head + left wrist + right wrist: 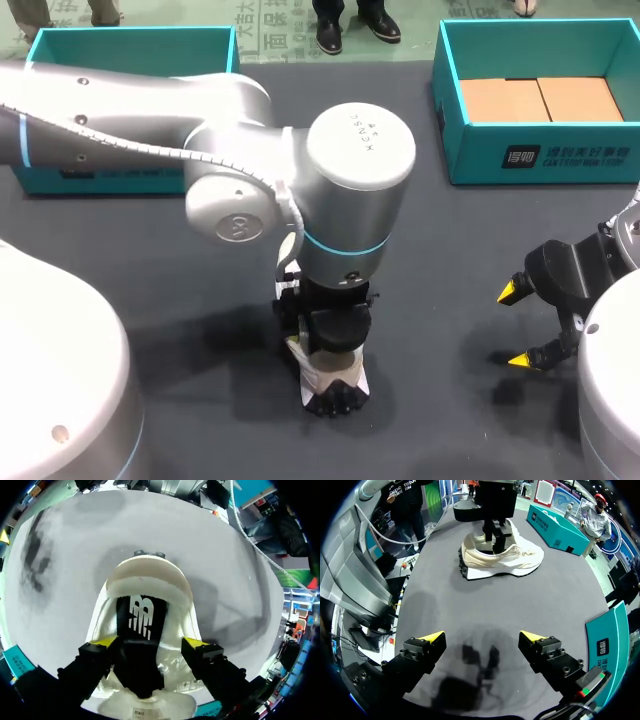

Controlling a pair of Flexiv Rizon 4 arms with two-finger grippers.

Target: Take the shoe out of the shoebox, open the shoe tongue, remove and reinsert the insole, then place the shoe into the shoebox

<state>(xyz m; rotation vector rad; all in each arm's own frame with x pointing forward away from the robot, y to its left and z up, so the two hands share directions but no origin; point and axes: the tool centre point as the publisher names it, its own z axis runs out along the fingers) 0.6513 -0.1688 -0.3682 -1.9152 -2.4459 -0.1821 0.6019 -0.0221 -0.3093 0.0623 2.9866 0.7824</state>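
A cream shoe [322, 378] with a black lugged sole lies on the dark table near the front middle. My left gripper [335, 352] comes straight down into its opening. In the left wrist view the left gripper [149, 642] stands open, its yellow fingertips [102, 641] either side of the black insole [140, 622] with a white logo inside the shoe [175, 595]. My right gripper [522, 325] hangs open and empty to the right of the shoe. In the right wrist view the right gripper [482, 640] faces the shoe [520, 560] well ahead.
A teal shoebox [540, 165] with brown cardboard inside stands at the back right. A second teal box [130, 45] is at the back left, partly behind my left arm. Bare table lies between my right gripper and the shoe.
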